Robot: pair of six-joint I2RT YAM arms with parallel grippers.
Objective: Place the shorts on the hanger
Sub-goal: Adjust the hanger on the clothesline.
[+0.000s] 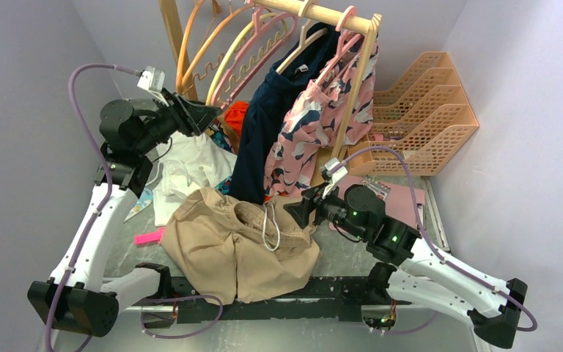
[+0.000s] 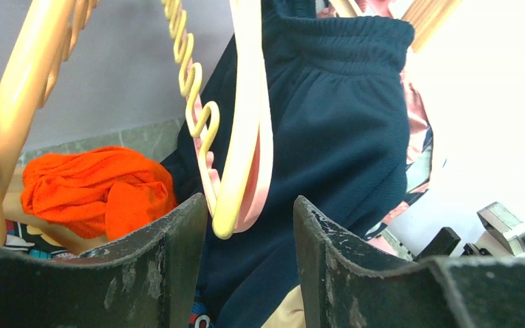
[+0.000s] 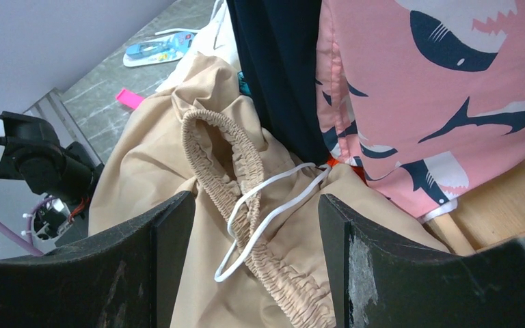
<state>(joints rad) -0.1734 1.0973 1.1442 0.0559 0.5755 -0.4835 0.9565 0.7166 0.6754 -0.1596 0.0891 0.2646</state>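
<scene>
The tan shorts (image 1: 238, 246) lie crumpled on the table in front of the arms, with the gathered waistband (image 3: 219, 157) and white drawstring (image 3: 266, 205) facing up. My right gripper (image 1: 300, 209) is open just over their right edge, and the drawstring loop shows between its jaws (image 3: 256, 205). The pink hanger (image 1: 264, 51) hangs on the wooden rod (image 1: 322, 13) behind the yellow hanger (image 2: 243, 137). My left gripper (image 1: 209, 114) is open at the hangers' lower left corner. The pink hanger's end (image 2: 263, 171) sits just above the gap between its jaws (image 2: 249, 212).
A navy garment (image 1: 264, 125) and a pink patterned garment (image 1: 315, 125) hang from the rod. An orange hanger (image 1: 190, 44) hangs at the left. An orange cloth (image 1: 236, 114) and a white cloth (image 1: 187, 165) lie behind the shorts. An orange file rack (image 1: 421, 110) stands at the back right.
</scene>
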